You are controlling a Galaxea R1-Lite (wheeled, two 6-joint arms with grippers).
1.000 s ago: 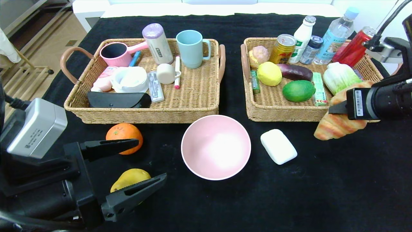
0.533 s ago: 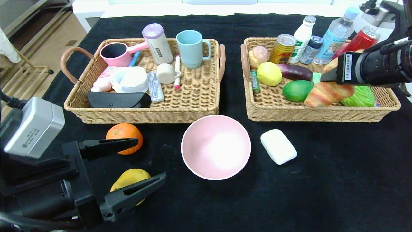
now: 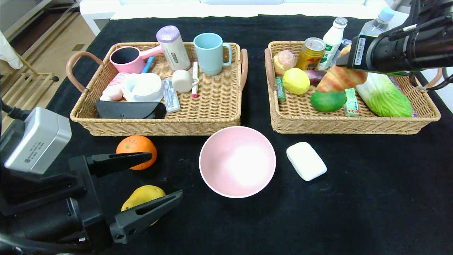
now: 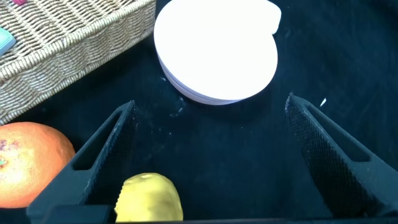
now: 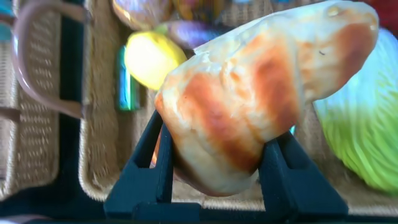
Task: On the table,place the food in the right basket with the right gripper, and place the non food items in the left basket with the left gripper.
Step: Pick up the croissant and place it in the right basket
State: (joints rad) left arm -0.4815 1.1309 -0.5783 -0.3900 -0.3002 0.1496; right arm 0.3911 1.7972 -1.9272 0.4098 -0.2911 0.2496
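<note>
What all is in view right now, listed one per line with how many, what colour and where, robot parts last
table: 1, black cloth, under everything
left basket: 1, tan wicker, holds cups, a pink scoop, a black case and small white items
right basket: 1, tan wicker, holds cabbage, lemon, green fruit, eggplant, can and bottles
bowl: 1, pale pink, on the table before the baskets
soap bar: 1, white, beside the bowl
orange: 1, orange, before the left basket
pear: 1, yellow, near table edge
croissant: 1, golden brown, held over the right basket
left end effector: open, low by the pear
right end effector: shut on the croissant
</note>
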